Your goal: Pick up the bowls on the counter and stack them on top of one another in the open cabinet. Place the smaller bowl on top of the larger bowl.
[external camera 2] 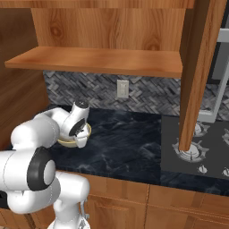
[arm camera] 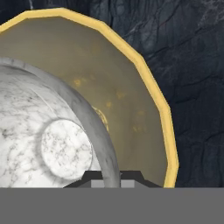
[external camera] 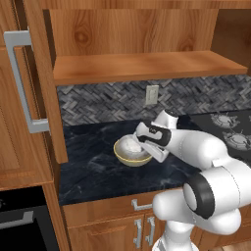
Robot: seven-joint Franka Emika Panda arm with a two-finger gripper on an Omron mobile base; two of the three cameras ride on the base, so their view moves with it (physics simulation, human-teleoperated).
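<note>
I hold the smaller bowl [arm camera: 48,140] by its rim just over the larger bowl [arm camera: 131,92], which stands on the black bench [external camera: 93,166] below the open cabinet [external camera: 147,66]. The jaws [external camera: 147,145] hang right over the bowls' near rim; the white bowl's wall runs at the dark fingertips, and they grip it.

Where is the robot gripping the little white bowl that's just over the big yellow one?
Probably by its rim, from above. The little white bowl is held upright just over the big yellow bowl. Its thin rim faces up, letting one finger go inside and one outside.
</note>
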